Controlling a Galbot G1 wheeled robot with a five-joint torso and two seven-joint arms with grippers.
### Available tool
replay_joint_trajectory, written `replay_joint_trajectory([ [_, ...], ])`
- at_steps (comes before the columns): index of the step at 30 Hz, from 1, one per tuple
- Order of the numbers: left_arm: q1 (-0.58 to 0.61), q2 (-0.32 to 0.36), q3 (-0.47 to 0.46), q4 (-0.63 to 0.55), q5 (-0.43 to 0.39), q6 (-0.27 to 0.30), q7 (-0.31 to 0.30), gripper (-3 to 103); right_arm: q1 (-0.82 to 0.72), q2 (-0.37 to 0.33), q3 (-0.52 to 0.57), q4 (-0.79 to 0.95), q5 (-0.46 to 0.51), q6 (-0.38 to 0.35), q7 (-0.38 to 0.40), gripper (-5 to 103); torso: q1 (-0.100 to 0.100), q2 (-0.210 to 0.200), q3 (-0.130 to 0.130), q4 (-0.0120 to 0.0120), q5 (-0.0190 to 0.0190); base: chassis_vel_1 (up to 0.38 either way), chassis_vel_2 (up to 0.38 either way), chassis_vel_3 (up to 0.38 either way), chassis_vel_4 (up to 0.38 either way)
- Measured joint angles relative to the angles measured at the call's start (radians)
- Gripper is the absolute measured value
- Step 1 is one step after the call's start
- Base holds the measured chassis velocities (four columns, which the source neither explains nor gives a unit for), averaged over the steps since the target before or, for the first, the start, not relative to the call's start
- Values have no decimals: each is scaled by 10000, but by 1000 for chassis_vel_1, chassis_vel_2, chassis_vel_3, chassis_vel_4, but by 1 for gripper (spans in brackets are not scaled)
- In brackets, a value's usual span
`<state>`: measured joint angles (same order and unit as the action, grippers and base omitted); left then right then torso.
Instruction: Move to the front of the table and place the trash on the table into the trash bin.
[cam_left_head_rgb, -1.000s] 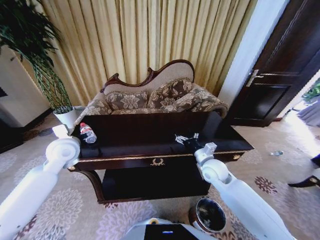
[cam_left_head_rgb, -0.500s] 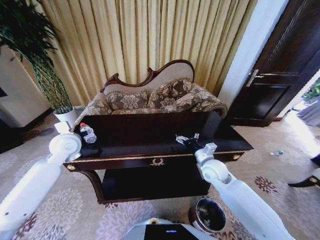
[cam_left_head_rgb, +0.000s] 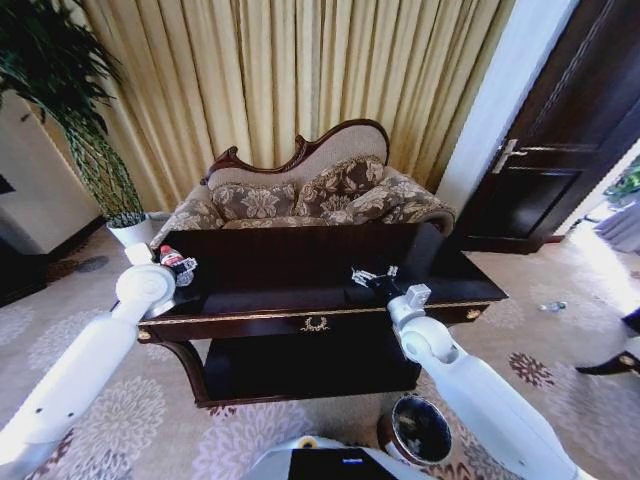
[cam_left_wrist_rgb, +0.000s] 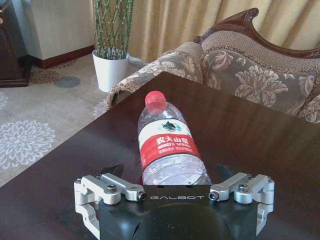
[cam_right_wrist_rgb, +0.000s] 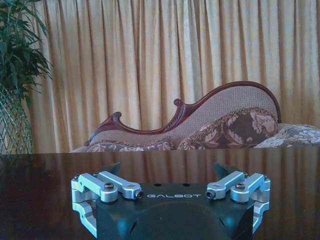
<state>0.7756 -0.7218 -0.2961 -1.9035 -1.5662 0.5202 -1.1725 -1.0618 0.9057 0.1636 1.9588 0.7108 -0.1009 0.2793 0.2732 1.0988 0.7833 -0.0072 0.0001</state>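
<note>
The trash I can make out is a clear plastic bottle (cam_left_wrist_rgb: 167, 145) with a red label and red cap. It lies on its side at the left end of the dark wooden table (cam_left_head_rgb: 300, 255), cap pointing toward the sofa. My left gripper (cam_left_wrist_rgb: 170, 172) is open, with one finger on either side of the bottle's base; in the head view it (cam_left_head_rgb: 183, 268) sits at the bottle's near end. My right gripper (cam_right_wrist_rgb: 169, 168) hovers open low over the table's right half (cam_left_head_rgb: 375, 282), with nothing between its fingers. The trash bin (cam_left_head_rgb: 418, 430) stands on the carpet near my base, front right.
A floral sofa (cam_left_head_rgb: 300, 195) stands right behind the table, before gold curtains. A white plant pot (cam_left_head_rgb: 130, 232) sits off the table's left end. A dark door (cam_left_head_rgb: 570, 130) is at the right. Patterned carpet lies around the table.
My left arm has swung in toward the table and reached forward, bringing its open gripper up to the bottle's base. The right arm has hardly moved.
</note>
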Motion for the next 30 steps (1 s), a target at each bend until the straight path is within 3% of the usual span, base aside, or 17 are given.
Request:
replay_joint_trajectory([
  [7,-35,-158,93,93,-49,-65,65,103,33,77,-40,1,48,3,209,100,0,0,0,2,-2,0,0,0,0],
  [15,-47,-242,160,126,52,-168,169,73,162,66,-79,-91,108,-12,405,100,0,0,0,2,-1,0,0,0,0],
  [17,-47,-243,157,127,73,-170,206,73,181,71,-98,-104,111,-14,417,100,0,0,0,2,-1,0,0,0,0],
  [19,-12,-239,139,92,227,-171,328,62,204,84,-127,-139,113,-20,428,100,0,0,0,2,0,0,0,0,0],
  [20,-12,-239,139,92,227,-171,328,62,204,84,-127,-139,113,-20,428,100,0,0,0,2,0,0,0,0,0],
  [22,171,-201,100,30,1123,-151,1024,54,209,87,-133,-125,137,-37,467,100,0,0,0,0,-1,0,0,0,0],
  [23,171,-201,100,30,1123,-151,1024,54,209,87,-133,-125,137,-37,467,100,0,0,0,0,-1,0,0,0,0],
  [25,535,-136,-25,-100,2567,-183,2366,47,226,40,-134,49,327,-122,580,100,0,-1,0,2,0,0,0,0,0],
  [26,665,-126,-58,-124,3179,-294,2771,44,230,-2,-136,147,449,-177,622,100,0,0,0,3,-1,0,0,0,0],
  [27,665,-126,-58,-124,3179,-294,2771,44,230,-2,-136,147,449,-177,622,100,0,0,0,3,-1,0,0,0,0],
  [29,1191,-80,-270,-182,5462,-894,4430,39,270,-165,-138,483,1060,-373,720,100,0,0,-1,1,-2,0,0,0,0],
  [30,1368,-66,-362,-226,6010,-1065,4962,38,311,-204,-137,567,1283,-435,812,100,-1,0,0,1,-1,0,0,0,0],
])
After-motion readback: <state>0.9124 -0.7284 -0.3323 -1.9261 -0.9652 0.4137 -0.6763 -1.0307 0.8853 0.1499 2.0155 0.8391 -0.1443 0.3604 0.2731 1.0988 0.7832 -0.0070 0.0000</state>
